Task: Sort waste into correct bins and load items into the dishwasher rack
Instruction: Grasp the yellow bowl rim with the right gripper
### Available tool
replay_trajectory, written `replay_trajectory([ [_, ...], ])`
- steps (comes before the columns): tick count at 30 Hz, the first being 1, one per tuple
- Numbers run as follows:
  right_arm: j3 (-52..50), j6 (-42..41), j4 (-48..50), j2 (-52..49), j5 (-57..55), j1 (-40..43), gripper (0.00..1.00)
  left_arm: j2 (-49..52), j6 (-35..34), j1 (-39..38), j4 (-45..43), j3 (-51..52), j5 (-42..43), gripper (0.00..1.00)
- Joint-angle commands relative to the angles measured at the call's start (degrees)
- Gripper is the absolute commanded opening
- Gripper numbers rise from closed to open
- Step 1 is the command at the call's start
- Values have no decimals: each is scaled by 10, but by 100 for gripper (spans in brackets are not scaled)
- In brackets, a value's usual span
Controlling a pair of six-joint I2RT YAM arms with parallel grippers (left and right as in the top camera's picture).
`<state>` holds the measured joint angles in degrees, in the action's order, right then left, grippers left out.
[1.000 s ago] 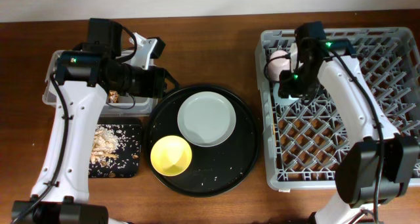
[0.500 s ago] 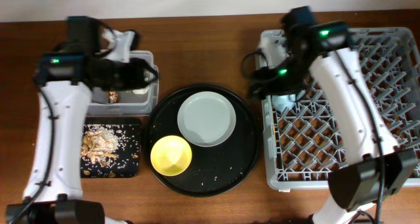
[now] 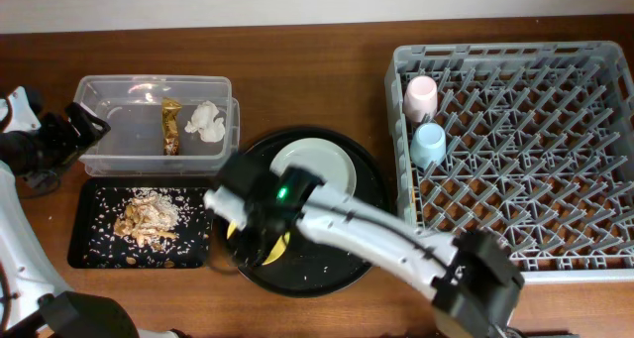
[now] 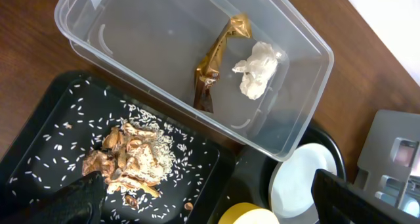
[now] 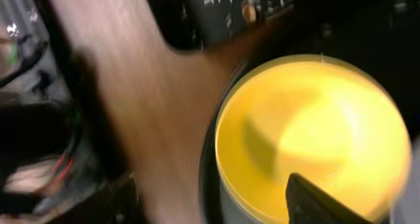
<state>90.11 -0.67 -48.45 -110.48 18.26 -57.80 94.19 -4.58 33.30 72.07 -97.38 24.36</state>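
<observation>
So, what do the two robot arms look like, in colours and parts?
Both arms have white shell links and black joint housings. The right arm shows a small green light near its wrist. The left arm ends in a black wrist part. The fingers are black.

tub [image 3: 119, 110] behind shallow tray [image 3: 94, 229], left | plate [image 3: 327, 165], bowl [image 5: 315, 138] on round tray [image 3: 371, 179], centre | cups [image 3: 420, 98] in rack [image 3: 535, 179], right

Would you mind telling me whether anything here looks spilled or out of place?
Yes: a few white grains lie loose on the round black tray near the yellow bowl, looking like spilled crumbs.
</observation>
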Motion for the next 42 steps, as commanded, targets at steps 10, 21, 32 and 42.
replay_trajectory([
  [10,-153,-5,191,-1,-133,-43,48,-1,-1,2,0,1,-4,100],
  [21,-153,-5,158,-18,-123,-38,39,-1,-1,2,0,1,-4,100],
  [32,-153,-5,148,-18,-123,-38,11,-1,-1,2,0,1,-4,100],
  [42,-88,-2,76,68,-35,-38,4,-1,-1,2,0,1,-4,100],
])
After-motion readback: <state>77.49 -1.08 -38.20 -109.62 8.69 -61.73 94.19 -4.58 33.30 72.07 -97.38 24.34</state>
